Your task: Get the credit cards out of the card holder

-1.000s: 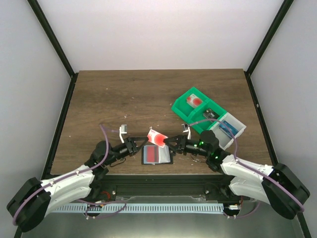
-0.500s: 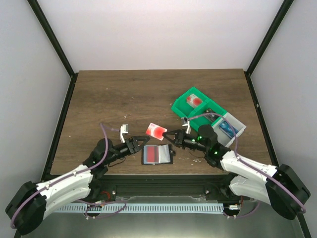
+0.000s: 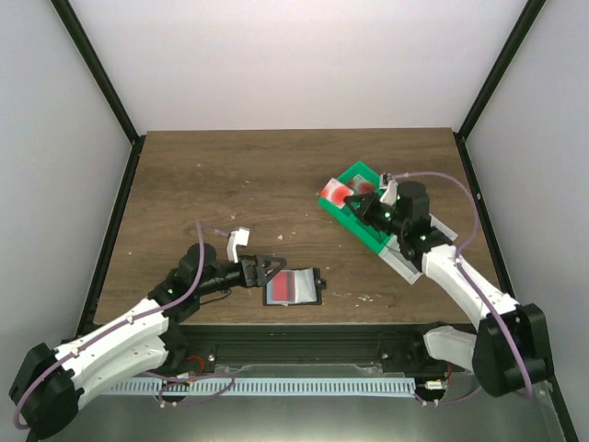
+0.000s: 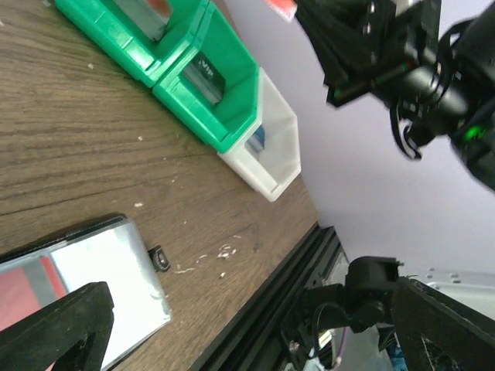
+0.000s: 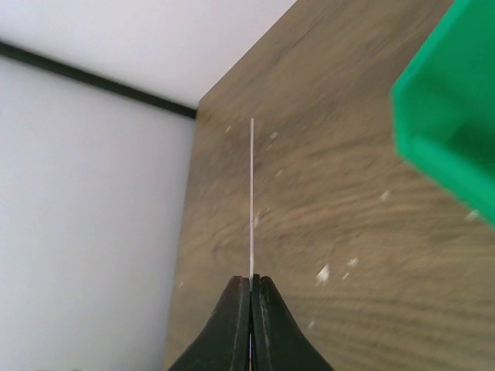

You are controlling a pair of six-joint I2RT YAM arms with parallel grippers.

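I'm seeing the card holder [image 3: 293,287] lying open and flat near the front edge of the wooden table [image 3: 230,184]. Its pale inside is facing up and its small black tab [image 4: 158,257] is pointing to the right. One white-and-red card [image 3: 283,287] is sitting in the holder's left half.

A second credit card [image 3: 338,193] is hanging in the air well back and to the right of the holder, clear of it. The right gripper [image 3: 355,196] is pinching that card. In the right wrist view its two fingers [image 5: 232,325] are pressing together on the card's near edge, and the card is showing edge-on as a thin upright line.

The left gripper [image 3: 266,268] is hovering just at the holder's left side, well above the table. Its fingers [image 4: 62,325] are standing wide apart and gripping nothing. No fingertip is touching the holder's edge.

The green tray [image 3: 350,221] is sitting back and to the right of the holder. From above, the held card is showing over the tray's holder-side corner. The clear-white tray [image 4: 271,147] is joining the green one on the side away from the holder.
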